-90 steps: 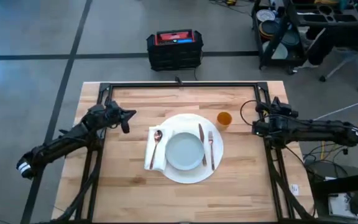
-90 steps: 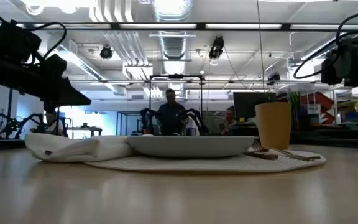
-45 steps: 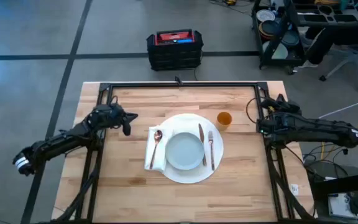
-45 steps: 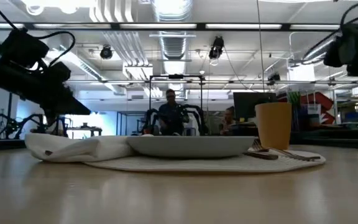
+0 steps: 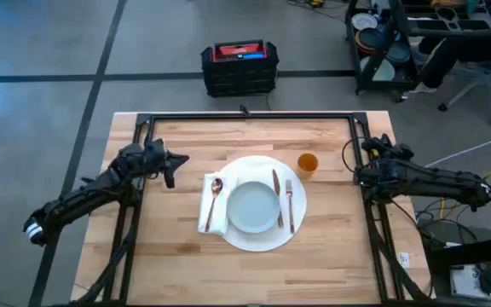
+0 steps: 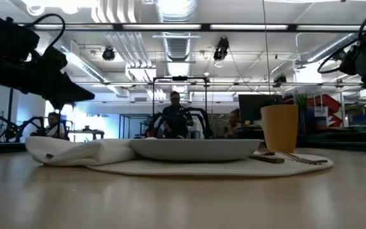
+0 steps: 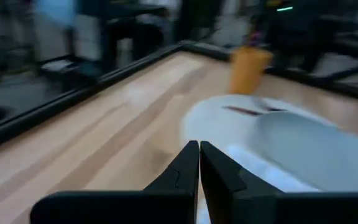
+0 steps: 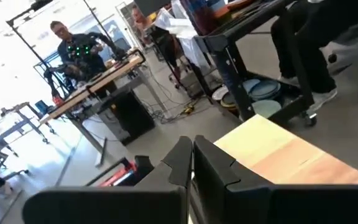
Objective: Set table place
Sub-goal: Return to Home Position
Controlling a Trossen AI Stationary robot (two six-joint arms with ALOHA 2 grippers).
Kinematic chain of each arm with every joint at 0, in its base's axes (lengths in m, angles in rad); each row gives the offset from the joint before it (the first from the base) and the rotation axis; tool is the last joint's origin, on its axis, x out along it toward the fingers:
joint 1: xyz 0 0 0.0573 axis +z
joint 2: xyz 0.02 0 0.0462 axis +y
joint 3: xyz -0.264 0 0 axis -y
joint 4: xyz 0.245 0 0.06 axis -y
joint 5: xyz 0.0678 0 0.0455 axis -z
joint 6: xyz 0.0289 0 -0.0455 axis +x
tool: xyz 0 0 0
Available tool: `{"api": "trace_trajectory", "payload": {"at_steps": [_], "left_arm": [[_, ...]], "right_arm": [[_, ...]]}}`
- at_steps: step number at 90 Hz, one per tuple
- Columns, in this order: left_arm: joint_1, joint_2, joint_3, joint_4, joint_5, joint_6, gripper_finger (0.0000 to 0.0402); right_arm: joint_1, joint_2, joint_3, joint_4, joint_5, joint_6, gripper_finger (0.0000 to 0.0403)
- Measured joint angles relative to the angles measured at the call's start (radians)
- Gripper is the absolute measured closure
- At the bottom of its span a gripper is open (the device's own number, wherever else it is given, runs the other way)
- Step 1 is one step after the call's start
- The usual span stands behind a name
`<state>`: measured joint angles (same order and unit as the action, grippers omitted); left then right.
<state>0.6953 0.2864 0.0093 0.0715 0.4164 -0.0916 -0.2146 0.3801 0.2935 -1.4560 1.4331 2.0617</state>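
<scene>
Sideways, left arm (image 5: 92, 193) and right arm (image 5: 429, 178) at opposite table (image 5: 228, 266) edges, jaws together.

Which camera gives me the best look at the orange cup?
The low view: the orange cup stands upright, large and side-on, behind the white mat. The high view shows it small from above, beside the mat. The left wrist view shows it blurred; the right wrist view misses it.
</scene>
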Motion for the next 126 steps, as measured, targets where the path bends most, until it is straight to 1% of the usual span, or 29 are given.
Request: {"api": "trace_trajectory", "payload": {"at_steps": [8,14,21,29,34,41,49,56,64,75,90,98,106,117,122,126], "left_arm": [[-0.020,0.001,0.000,0.004,0.081,-0.001,0.0402],[-0.036,0.008,0.000,0.004,0.092,0.001,0.0402],[-0.058,0.010,0.000,0.004,0.117,0.003,0.0402],[-0.096,0.006,0.000,0.006,0.223,-0.010,0.0402],[-0.127,0.000,0.000,0.005,0.265,-0.040,0.0402],[-0.185,-0.009,0.000,0.006,0.255,-0.082,0.0402],[-0.273,-0.023,-0.001,0.010,0.191,-0.111,0.0402],[-0.368,-0.034,-0.001,0.015,0.077,-0.122,0.0402],[-0.496,-0.044,-0.001,0.016,-0.107,-0.129,0.0402],[-0.684,-0.044,-0.001,0.018,-0.402,-0.137,0.0402],[-0.926,-0.022,-0.001,0.000,-0.841,-0.172,0.0402],[-1.031,0.002,-0.001,0.007,-1.029,-0.190,0.0402],[-1.112,0.033,-0.001,0.002,-1.170,-0.214,0.0402],[-1.186,0.079,-0.001,-0.012,-1.323,-0.242,0.0402],[-1.203,0.101,-0.001,-0.018,-1.366,-0.250,0.0402],[-1.210,0.120,0.000,-0.019,-1.377,-0.250,0.0402]], "right_arm": [[0.000,0.001,0.000,0.002,0.000,-0.072,0.0403],[0.000,0.002,0.001,0.007,0.001,-0.120,0.0403],[0.000,0.002,0.002,0.006,0.001,-0.122,0.0403],[0.000,0.002,0.002,0.007,0.001,-0.118,0.0403],[0.000,0.002,0.002,0.007,0.001,-0.118,0.0403],[0.000,0.002,0.002,0.007,0.002,-0.118,0.0403],[0.000,0.002,0.002,0.007,0.002,-0.118,0.0403],[0.000,0.002,0.002,0.007,0.002,-0.118,0.0403],[0.000,0.002,0.002,0.010,0.002,-0.125,0.0403],[0.000,0.002,0.002,0.010,0.002,-0.126,0.0403],[0.000,0.002,0.002,0.010,0.002,-0.126,0.0403],[0.000,0.002,0.002,0.011,0.002,-0.129,0.0403],[0.000,0.002,0.002,0.012,0.002,-0.136,0.0403],[0.000,0.002,0.003,0.015,0.000,-0.153,0.0403],[0.000,0.002,0.004,0.015,-0.001,-0.172,0.0403],[0.000,0.002,0.005,0.015,-0.001,-0.187,0.0403]]}}
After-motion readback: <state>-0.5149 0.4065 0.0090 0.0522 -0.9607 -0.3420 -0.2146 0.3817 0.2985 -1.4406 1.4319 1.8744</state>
